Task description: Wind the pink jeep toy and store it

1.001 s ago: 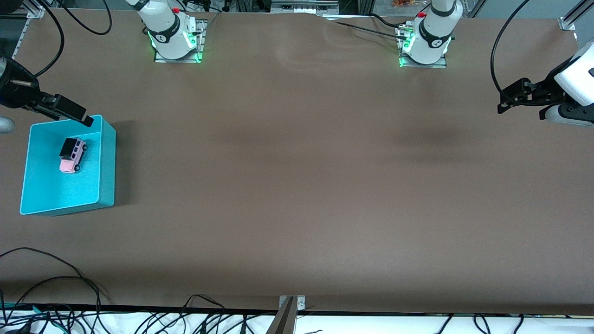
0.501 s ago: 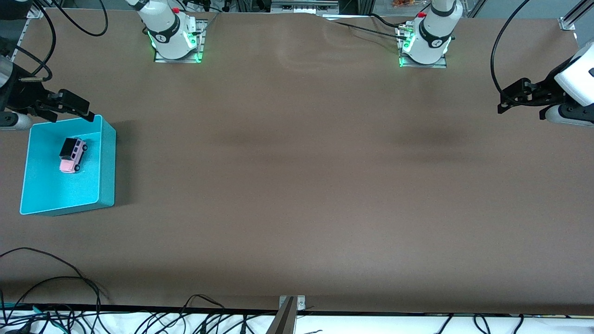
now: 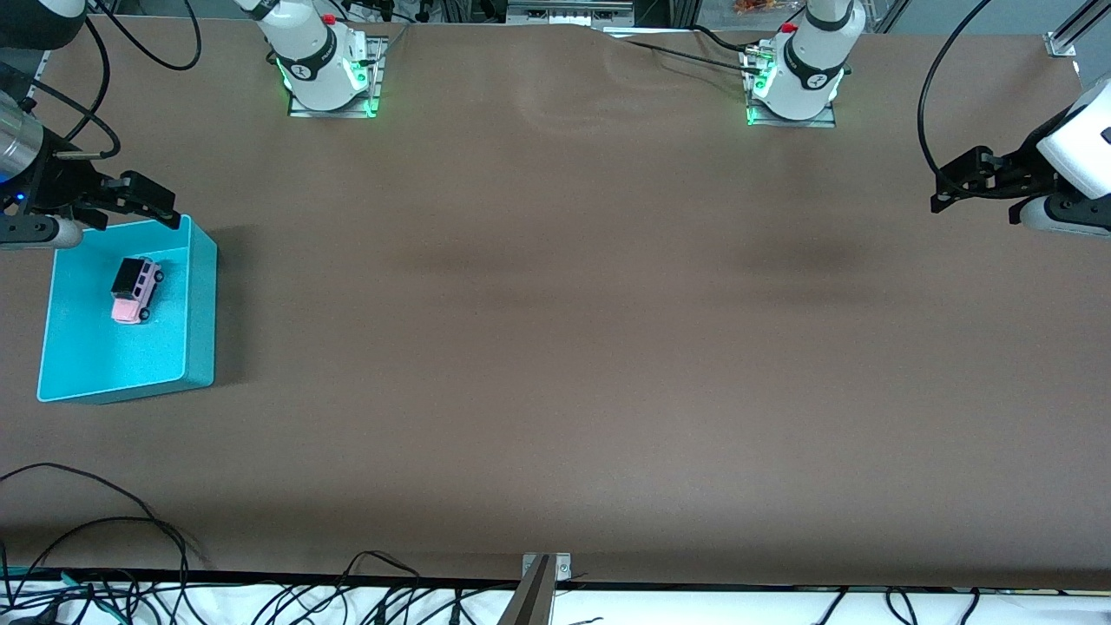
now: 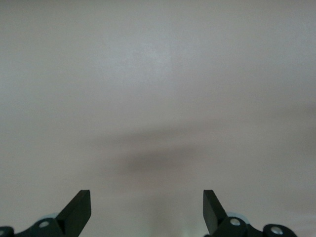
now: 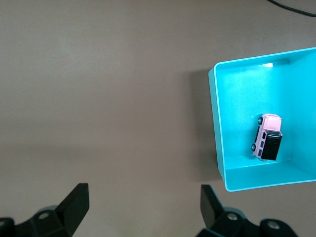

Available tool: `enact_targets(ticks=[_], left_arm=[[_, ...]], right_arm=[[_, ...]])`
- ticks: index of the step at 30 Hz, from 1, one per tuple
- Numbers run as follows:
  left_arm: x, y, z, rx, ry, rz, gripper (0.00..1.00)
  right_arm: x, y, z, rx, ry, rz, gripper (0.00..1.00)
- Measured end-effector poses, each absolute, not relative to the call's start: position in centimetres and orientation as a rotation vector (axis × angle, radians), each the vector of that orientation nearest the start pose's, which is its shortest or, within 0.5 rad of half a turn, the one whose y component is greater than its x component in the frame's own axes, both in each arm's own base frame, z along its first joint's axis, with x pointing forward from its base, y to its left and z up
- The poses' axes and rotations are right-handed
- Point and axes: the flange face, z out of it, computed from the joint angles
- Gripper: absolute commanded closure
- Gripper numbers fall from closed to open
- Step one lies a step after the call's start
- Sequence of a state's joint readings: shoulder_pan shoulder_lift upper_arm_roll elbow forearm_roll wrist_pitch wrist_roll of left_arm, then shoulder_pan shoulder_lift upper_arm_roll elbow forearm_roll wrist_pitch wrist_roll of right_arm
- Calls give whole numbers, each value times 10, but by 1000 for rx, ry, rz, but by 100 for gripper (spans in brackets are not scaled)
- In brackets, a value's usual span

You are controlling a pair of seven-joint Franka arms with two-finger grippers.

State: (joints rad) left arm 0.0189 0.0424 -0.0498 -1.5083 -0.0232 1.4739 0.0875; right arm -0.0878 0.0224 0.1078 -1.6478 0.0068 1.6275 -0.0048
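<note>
The pink jeep toy (image 3: 136,290) with its black roof lies inside the turquoise bin (image 3: 201,304) at the right arm's end of the table. The right wrist view shows the jeep (image 5: 266,138) resting on the bin's floor, inside the bin's wall (image 5: 217,123). My right gripper (image 3: 139,208) hangs open and empty over the bin's rim farther from the front camera; its fingers (image 5: 79,197) have only bare table between them. My left gripper (image 3: 942,187) waits open and empty over the left arm's end of the table, with only tabletop showing past its fingers (image 4: 81,202).
Both arm bases (image 3: 325,74) (image 3: 794,82) stand along the table's edge farthest from the front camera. Loose black cables (image 3: 104,529) lie at the near edge, beside a metal bracket (image 3: 545,569). Brown tabletop (image 3: 555,330) stretches between the bin and the left gripper.
My right gripper has turned. The jeep, the bin and the left arm have not moved.
</note>
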Motion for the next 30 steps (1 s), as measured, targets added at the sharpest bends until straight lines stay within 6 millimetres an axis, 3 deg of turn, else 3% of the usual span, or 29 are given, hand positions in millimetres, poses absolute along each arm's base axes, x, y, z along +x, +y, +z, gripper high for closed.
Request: enact_targets(ticks=[30], left_arm=[[557,-19,622,-3161,189,120,0]], right_arm=[[559,-2,576,-3133,-2,124,0]])
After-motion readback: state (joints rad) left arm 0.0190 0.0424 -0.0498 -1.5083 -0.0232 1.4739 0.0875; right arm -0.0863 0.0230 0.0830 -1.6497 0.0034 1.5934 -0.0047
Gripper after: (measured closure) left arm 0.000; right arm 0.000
